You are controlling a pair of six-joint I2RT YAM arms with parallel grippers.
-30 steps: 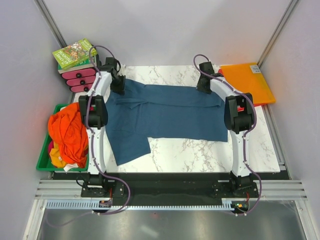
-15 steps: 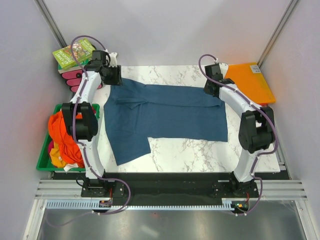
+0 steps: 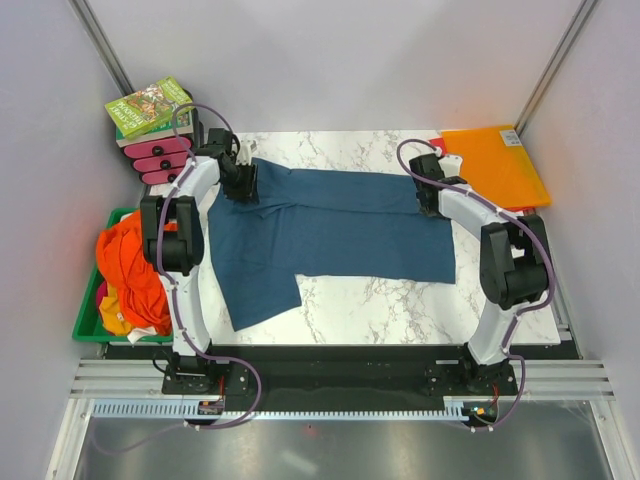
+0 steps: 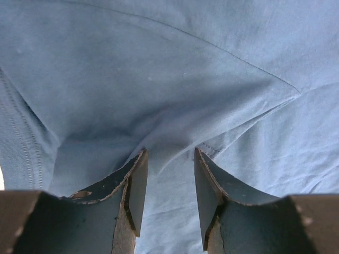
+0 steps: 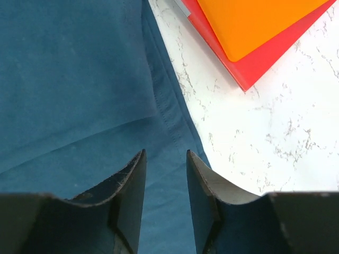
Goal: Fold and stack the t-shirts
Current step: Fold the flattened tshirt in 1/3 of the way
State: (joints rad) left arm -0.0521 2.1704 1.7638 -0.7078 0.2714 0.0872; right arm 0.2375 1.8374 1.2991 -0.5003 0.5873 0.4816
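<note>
A dark teal-blue t-shirt (image 3: 330, 230) lies spread across the marble table, one sleeve hanging toward the front left. My left gripper (image 3: 245, 185) is open over its far left part; in the left wrist view the gripper (image 4: 169, 159) has its jaws apart above a fold of the shirt (image 4: 159, 79). My right gripper (image 3: 430, 198) is open over the shirt's far right hem; in the right wrist view the gripper (image 5: 165, 159) hovers above the stitched edge of the shirt (image 5: 74, 79). Orange t-shirts (image 3: 135, 270) are piled in a green bin at the left.
The green bin (image 3: 82, 325) stands on the left part of the table. A book on pink drawers (image 3: 150, 108) is at the far left corner. Orange and red plastic folders (image 3: 495, 165) lie at the far right, also in the right wrist view (image 5: 254, 32). Bare marble (image 3: 400, 300) shows in front.
Both arms rose slightly and shifted toward the front above the shirt's far edge. The shirt's far left corner has shifted slightly.
</note>
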